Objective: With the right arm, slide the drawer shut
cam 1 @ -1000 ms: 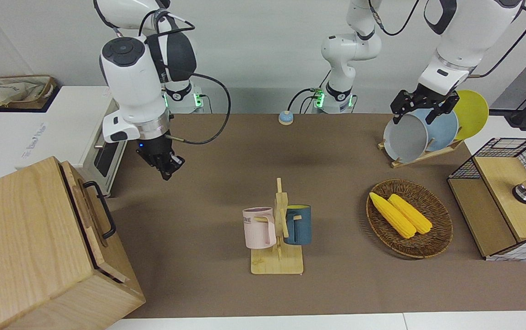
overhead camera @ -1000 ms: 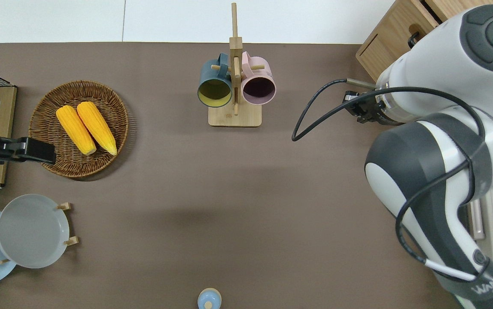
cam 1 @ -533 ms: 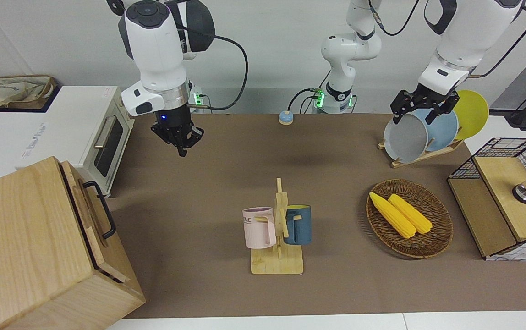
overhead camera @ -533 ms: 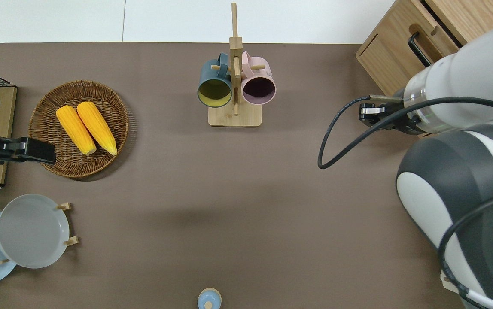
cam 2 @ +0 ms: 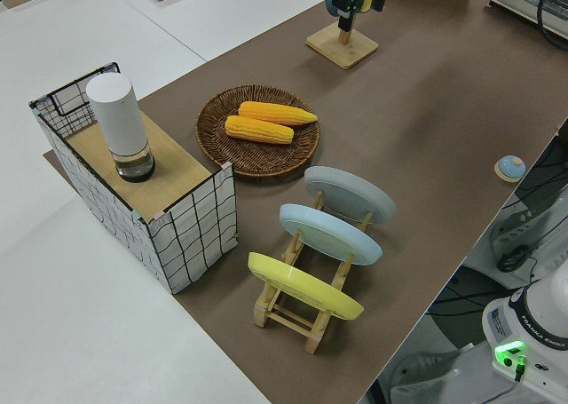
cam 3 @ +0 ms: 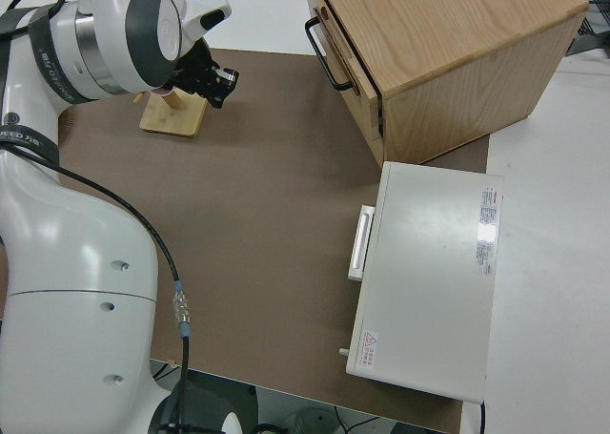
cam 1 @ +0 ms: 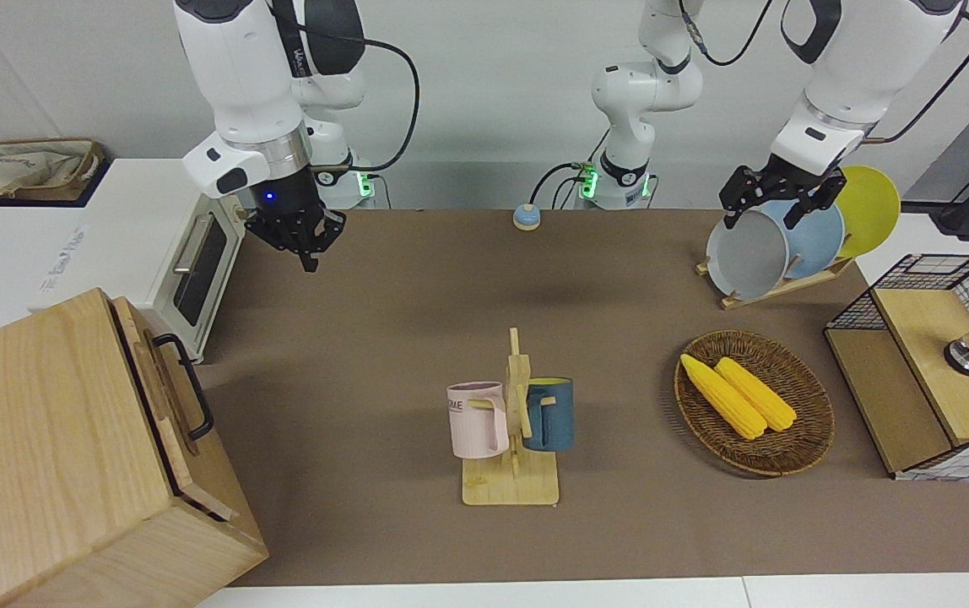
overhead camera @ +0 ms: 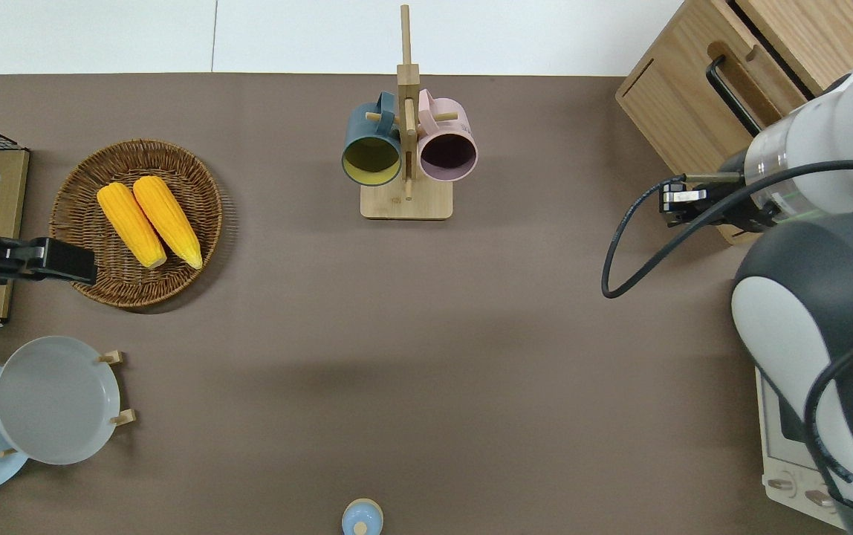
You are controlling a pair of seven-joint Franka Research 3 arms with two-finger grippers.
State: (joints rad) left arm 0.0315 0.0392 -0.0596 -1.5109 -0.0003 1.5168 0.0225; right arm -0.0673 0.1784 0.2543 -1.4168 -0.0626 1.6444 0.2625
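1. Front view: the wide light-wood drawer with its black metal loop handle sits almost flush in the big pale wooden cabinet at the right arm's end. The right arm's black gripper hangs in the air well apart from it; whether its jaws are spread I cannot tell. The left arm is parked.
2. Overhead view: the right gripper is over the table just beside the cabinet corner.
3. Right side view: a thin dark gap edges the drawer; an off-centre push could skew it.

right arm — white shells, dark grey joints | silver wrist ring | blue light | black cable
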